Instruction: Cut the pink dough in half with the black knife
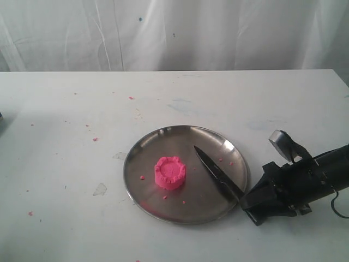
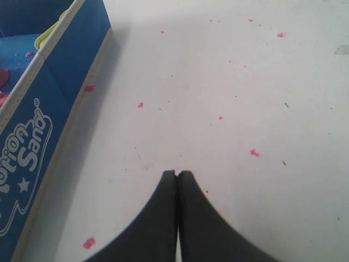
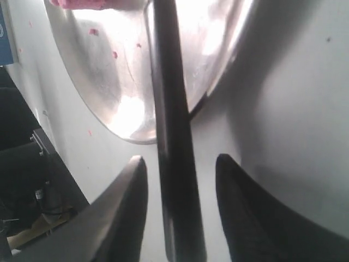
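The pink dough (image 1: 170,173) is one round puck with a ridged top, lying left of centre on the steel plate (image 1: 143,146). Across the plate's right side lies the black knife (image 1: 215,172), tip pointing into the plate and handle running out over the rim. My right gripper (image 1: 252,203) is at that handle. In the right wrist view the right gripper (image 3: 181,158) is open, with the knife (image 3: 172,136) handle between its fingers and a gap on each side; an edge of the dough (image 3: 82,3) and the plate (image 3: 120,109) show beyond. My left gripper (image 2: 178,173) is shut, empty, over bare table.
A blue sand box (image 2: 49,109) stands close beside the left gripper. Tiny pink crumbs (image 2: 254,152) dot the white table and the plate. A white curtain hangs behind the table. Dark equipment (image 3: 32,180) stands past the table edge in the right wrist view.
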Robot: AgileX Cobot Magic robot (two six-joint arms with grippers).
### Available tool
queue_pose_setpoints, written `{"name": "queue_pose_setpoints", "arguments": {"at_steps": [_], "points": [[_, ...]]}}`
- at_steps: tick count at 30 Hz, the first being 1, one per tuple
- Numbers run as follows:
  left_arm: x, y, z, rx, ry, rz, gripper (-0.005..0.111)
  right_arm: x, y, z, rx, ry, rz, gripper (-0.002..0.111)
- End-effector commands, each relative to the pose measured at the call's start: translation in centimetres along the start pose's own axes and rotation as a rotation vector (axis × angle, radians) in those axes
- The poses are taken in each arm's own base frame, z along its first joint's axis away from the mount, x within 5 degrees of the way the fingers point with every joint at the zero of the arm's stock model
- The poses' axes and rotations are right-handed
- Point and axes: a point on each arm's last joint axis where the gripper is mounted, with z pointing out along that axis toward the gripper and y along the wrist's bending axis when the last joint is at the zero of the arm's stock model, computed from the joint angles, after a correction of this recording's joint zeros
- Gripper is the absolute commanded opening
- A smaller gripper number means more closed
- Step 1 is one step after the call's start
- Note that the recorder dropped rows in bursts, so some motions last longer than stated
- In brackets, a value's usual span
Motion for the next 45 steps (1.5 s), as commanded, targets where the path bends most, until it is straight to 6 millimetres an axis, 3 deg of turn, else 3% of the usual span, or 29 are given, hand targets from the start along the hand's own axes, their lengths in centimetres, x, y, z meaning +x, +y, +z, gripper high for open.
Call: {"name": "queue_pose_setpoints", "arguments": {"at_steps": [1,17,27,34,39,41,45], "points": [[0.1,0.0,0.0,0.0,-0.001,-0.007,0.0,0.2,0.1,0.1,-0.016,0.005,-0.002,0.039],[0.1,0.0,0.0,0.0,-0.001,-0.007,0.0,0.4,0.0,0.1,-0.008,0.034,-0.005,0.038],[0.1,0.0,0.0,0.0,-0.001,-0.007,0.0,0.6,0.2,0.1,-0.021,0.049,-0.019,0.002],[0.1,0.0,0.0,0.0,-0.001,-0.007,0.0,0.2,0.3,0.1,-0.031,0.023,-0.011,0.0],[0.1,0.0,0.0,0.0,-0.001,-0.007,0.0,-1.4,3.4,-1.4,-0.18,-0.172,0.019,0.0],[0.1,0.0,0.0,0.0,-0.001,-0.007,0.0,-1.9,5.4,-1.9,-0.211,-0.245,-0.013,0.0],[0.0,0.2,0.0,-0.021,-0.006,0.056,0.0,-0.8,11.6,-2.0,-0.217,-0.234,-0.222,0.0]]}}
